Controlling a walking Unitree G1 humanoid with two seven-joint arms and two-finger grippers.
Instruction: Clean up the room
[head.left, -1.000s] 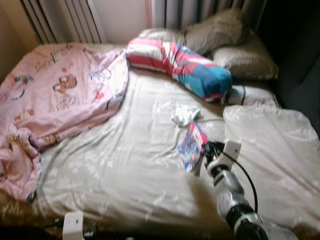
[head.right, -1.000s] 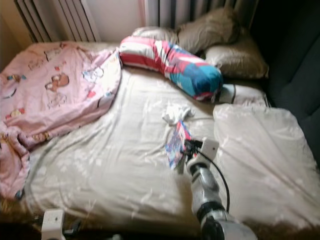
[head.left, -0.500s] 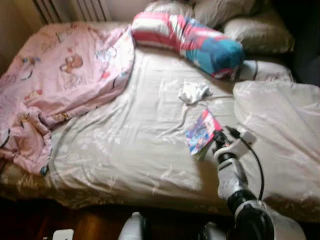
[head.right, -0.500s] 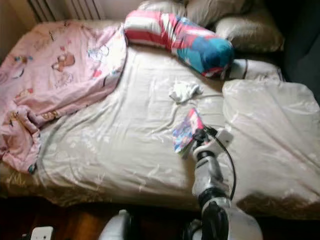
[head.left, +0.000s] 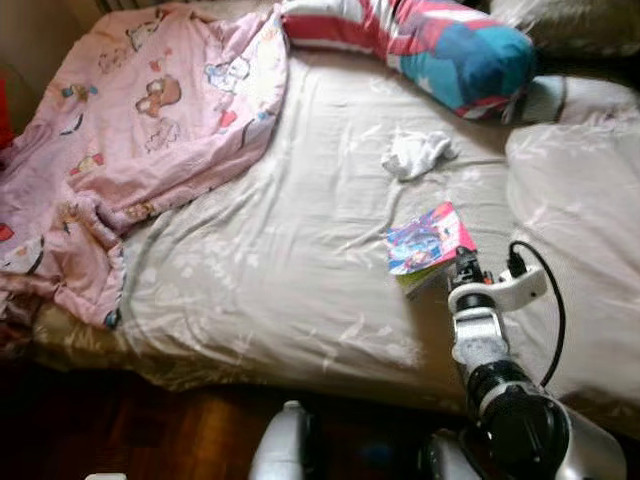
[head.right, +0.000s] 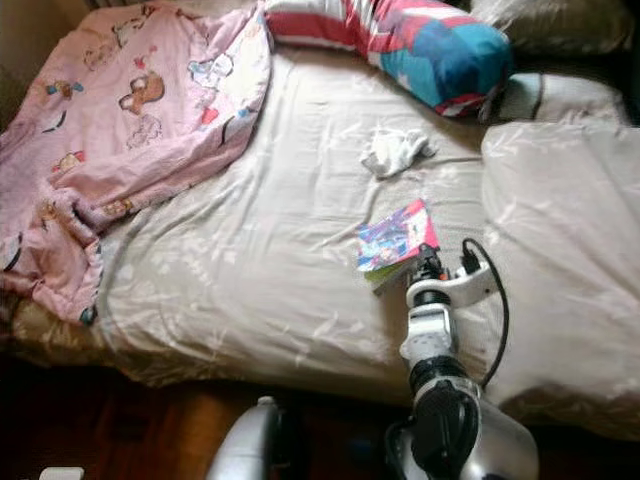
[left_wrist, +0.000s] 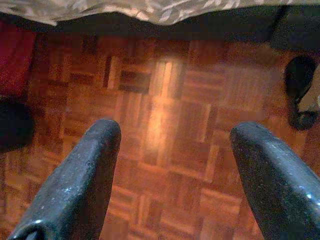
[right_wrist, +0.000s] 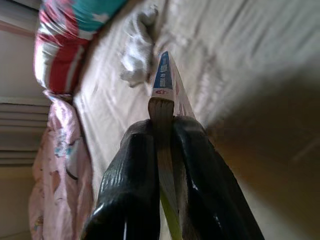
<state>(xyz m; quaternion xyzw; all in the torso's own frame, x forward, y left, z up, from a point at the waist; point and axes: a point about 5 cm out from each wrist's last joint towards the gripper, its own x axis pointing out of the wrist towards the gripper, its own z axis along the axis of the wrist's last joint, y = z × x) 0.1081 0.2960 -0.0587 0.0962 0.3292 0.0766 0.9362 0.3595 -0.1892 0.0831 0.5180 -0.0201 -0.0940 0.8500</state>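
Observation:
A colourful thin book (head.left: 430, 246) is held just above the beige bed sheet (head.left: 300, 260), with my right gripper (head.left: 462, 268) shut on its near edge. In the right wrist view the two black fingers (right_wrist: 135, 170) pinch the book (right_wrist: 163, 95) edge-on. A crumpled white cloth (head.left: 415, 152) lies on the sheet beyond the book. My left gripper (left_wrist: 170, 165) hangs open over the wooden floor (left_wrist: 165, 100), nothing between its fingers.
A pink cartoon blanket (head.left: 130, 130) is heaped over the bed's left side. A striped red, white and blue bolster (head.left: 450, 40) lies at the head. A pale duvet (head.left: 580, 200) covers the right side. Dark floor (head.left: 150, 430) runs along the bed's near edge.
The camera has come closer and tilted down, so the bed's near edge and floor now show. My right gripper stays shut on the book, which has come down nearer the sheet.

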